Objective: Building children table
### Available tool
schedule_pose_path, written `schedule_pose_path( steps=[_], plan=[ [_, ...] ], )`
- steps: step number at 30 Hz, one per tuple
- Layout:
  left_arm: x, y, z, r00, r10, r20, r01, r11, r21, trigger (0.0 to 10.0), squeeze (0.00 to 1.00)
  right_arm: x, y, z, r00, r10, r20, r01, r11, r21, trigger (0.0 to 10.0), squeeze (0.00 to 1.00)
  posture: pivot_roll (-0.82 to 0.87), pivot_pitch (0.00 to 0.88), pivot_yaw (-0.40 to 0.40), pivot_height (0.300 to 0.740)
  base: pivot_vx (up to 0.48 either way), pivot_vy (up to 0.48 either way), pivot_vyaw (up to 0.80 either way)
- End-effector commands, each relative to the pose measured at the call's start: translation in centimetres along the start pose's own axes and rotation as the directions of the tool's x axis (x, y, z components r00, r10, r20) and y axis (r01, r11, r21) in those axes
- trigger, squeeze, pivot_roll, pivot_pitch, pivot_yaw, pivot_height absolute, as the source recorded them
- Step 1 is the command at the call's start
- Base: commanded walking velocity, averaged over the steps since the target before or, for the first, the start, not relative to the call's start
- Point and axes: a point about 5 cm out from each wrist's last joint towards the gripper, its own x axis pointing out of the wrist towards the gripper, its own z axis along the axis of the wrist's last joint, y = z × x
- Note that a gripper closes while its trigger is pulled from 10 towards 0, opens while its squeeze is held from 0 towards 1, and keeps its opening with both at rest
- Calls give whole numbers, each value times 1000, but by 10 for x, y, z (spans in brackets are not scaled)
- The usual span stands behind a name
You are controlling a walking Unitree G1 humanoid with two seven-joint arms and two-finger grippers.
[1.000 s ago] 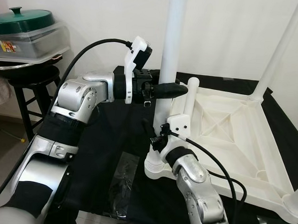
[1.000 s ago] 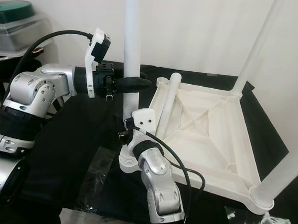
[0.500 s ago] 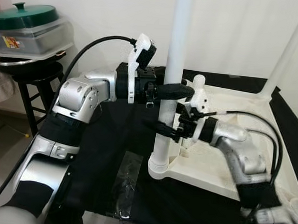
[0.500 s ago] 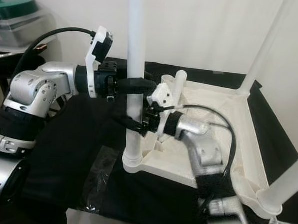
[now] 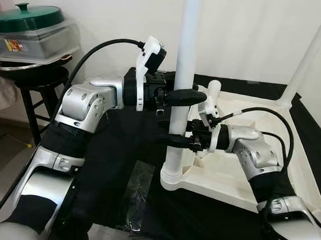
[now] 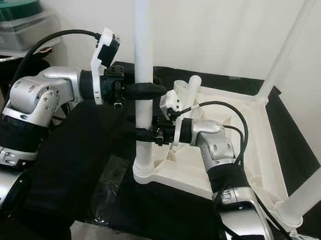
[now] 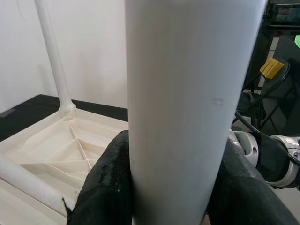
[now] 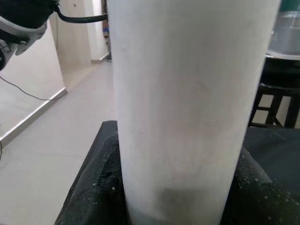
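while the upturned white table top lies on black cloth, we clamp its upright near-corner leg with both grippers: left gripper higher, right gripper just below, fingers pressed on either side. open cloth lies to our left, a stool beyond it.

The robot has 2 silver arms with rounded metal joint shells and black fabric sleeves between them. Each wrist carries a white camera housing fed by a looping black cable, ahead of the left gripper and right gripper, each with 2 long black fingers.
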Motion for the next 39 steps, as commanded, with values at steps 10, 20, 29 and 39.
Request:
schedule_pose_path(
  steps=[10,20,29,39],
  plan=[
    [8,-6,-6,999,-45,-10,45,999,-11,10000,1000,-17,-9,-16,975,-221,-39,222,975,20,0,0,38,0,-8,740,0,0,0],
    [-1,9,-3,996,91,3,-91,995,-47,10000,0,51,79,-93,573,-790,-220,817,531,223,0,0,71,0,-14,740,0,0,0],
    [1,12,-7,992,122,5,-122,991,-58,10000,0,56,62,-76,623,-763,-171,781,595,188,0,0,52,0,-16,740,0,0,0],
    [2,10,-10,996,87,-14,-88,994,-72,0,0,56,65,-55,593,-795,-123,803,573,167,0,0,42,0,-8,740,0,0,0]
  ],
)
